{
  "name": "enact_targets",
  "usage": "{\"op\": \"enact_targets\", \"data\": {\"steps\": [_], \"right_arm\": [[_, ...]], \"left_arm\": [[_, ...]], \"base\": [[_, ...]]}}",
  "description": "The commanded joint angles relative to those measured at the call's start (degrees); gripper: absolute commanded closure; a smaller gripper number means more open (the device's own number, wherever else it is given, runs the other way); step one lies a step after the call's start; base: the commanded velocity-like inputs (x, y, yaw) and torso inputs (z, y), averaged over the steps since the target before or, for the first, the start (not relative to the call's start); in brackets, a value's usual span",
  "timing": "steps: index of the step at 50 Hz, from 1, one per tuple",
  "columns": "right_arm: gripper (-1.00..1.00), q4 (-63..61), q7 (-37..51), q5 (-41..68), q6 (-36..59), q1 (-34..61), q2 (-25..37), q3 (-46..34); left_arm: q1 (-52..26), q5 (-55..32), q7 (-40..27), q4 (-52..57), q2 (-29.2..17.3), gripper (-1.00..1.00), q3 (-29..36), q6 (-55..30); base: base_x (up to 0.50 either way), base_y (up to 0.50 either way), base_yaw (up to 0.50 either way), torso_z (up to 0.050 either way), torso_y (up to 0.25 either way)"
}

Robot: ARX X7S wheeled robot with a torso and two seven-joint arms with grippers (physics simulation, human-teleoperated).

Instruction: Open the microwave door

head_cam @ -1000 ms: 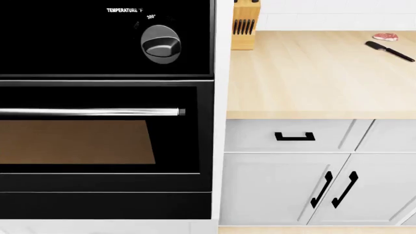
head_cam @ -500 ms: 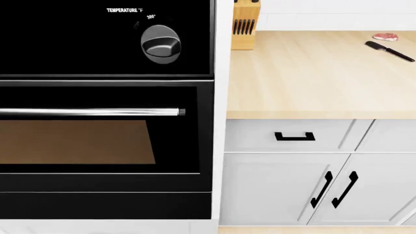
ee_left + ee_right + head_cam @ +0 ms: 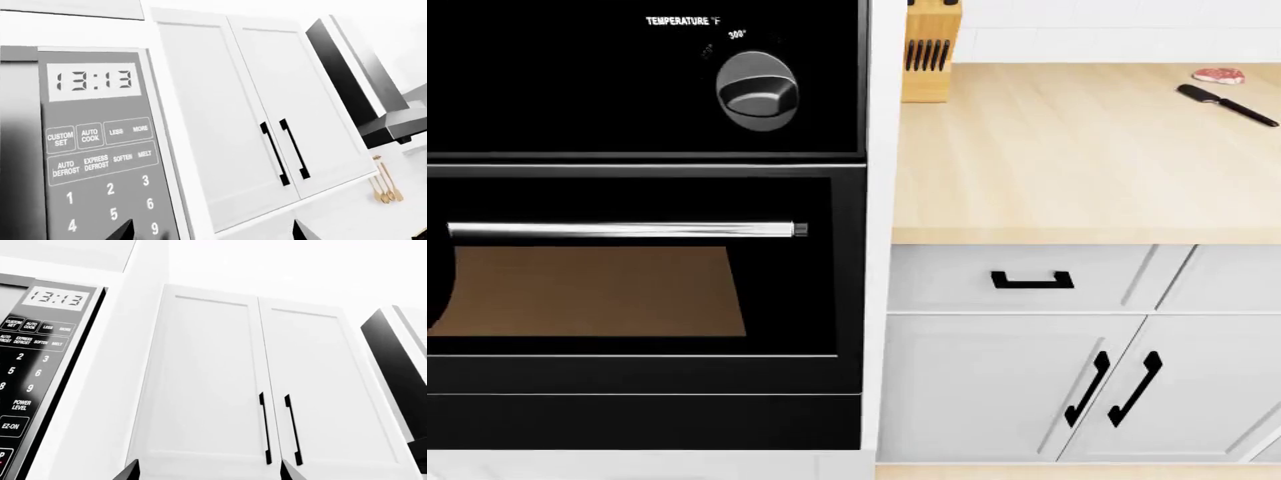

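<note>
Your head camera looks forward and down at the oven (image 3: 641,250) front, close in, with the counter (image 3: 1081,160) and the drawer and cupboard fronts below it filling the right side. Both wrist cameras point upward. Your left wrist camera sits near the microwave keypad (image 3: 100,150), which looms large and tilted, with the white wall cabinets (image 3: 260,115) beside it. Your right wrist camera sees the same keypad (image 3: 33,360) and cabinets (image 3: 267,390) from farther back and lower. The head view shares nothing with them.
</note>
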Motion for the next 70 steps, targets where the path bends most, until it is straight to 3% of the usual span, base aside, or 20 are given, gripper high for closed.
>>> {"op": "enact_targets", "data": {"steps": [1, 25, 49, 57, 61, 70], "right_arm": [[-1.00, 0.1, 0.4, 0.5, -0.3, 0.3, 0.5, -0.2], [-1.00, 0.4, 0.6, 1.0, -0.8, 0.9, 1.5, -0.5], [-1.00, 0.5, 1.0, 1.4, -0.2, 3.2, 1.4, -2.4], [-1.00, 0.6, 1.0, 1.4, -0.4, 3.4, 1.5, -2.6], [-1.00, 0.5, 1.2, 1.9, -0.1, 4.3, 1.5, -3.0], [-1.00, 0.3, 1.6, 2.6, 0.0, 5.3, 1.7, -3.4]], "left_arm": [[2.7, 3.3, 0.4, -5.4, 2.0, -1.00, 2.5, 3.5], [7.1, 10.0, -0.6, -7.9, 1.3, -1.00, 7.8, 8.9], [14.3, 8.8, -7.5, -0.6, -1.6, -1.00, 3.3, 10.7], [15.9, 5.7, -11.3, 3.6, -2.1, -1.00, 0.4, 9.2], [15.0, -5.3, -20.7, 9.9, -1.3, -1.00, -6.2, 3.4], [14.1, -13.1, -27.7, 12.8, -1.4, -1.00, -9.5, 0.9]], "base": [[0.00, 0.00, 0.00, 0.000, 0.000], [0.00, 0.00, 0.00, 0.000, 0.000], [0.00, 0.00, 0.00, 0.000, 0.000], [0.00, 0.00, 0.00, 0.000, 0.000], [0.00, 0.00, 0.00, 0.000, 0.000], [0.00, 0.00, 0.00, 0.000, 0.000]]}}
